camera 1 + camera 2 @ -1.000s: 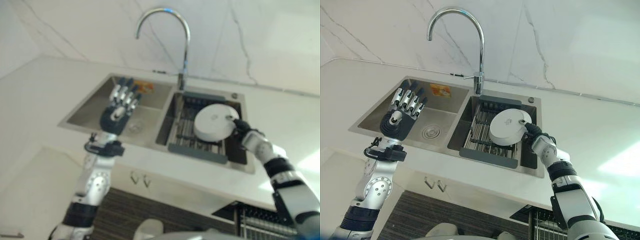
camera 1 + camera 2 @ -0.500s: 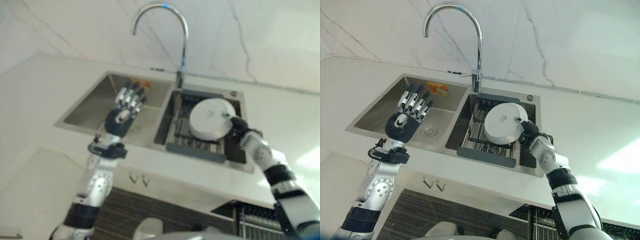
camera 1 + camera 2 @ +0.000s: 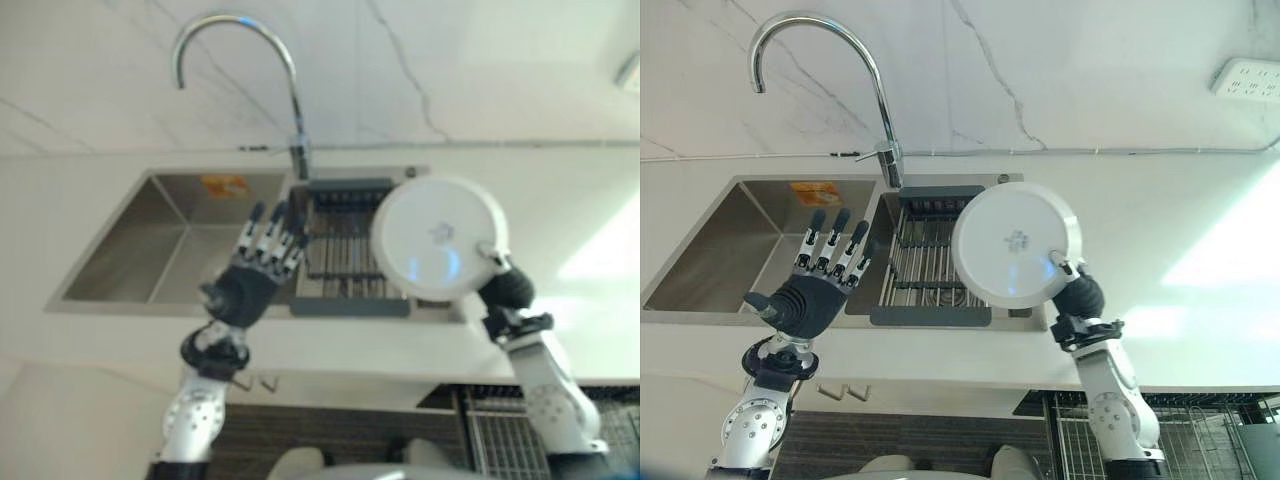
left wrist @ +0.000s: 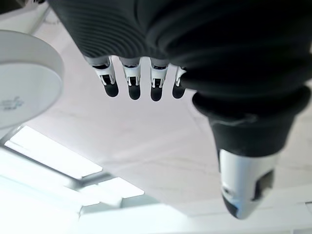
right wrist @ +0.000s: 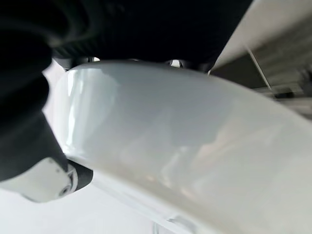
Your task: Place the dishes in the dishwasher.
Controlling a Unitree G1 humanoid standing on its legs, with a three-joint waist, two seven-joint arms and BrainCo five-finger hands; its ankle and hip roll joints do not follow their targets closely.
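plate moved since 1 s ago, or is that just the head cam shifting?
Yes. The camera shifted too, but the white plate, pinched by the right hand, was down over the dish rack; now it is lifted, overlapping the rack's right part and the counter.

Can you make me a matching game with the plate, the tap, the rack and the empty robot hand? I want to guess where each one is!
Things:
1. plate
2. tap
3. rack
4. left robot hand

Places or states:
A. sits inside the right sink basin
B. open, fingers straight, holding nothing
C. curves up from the back of the sink
D. held up by the right robot hand

Pairs: 1-D, 2-C, 3-A, 4-B
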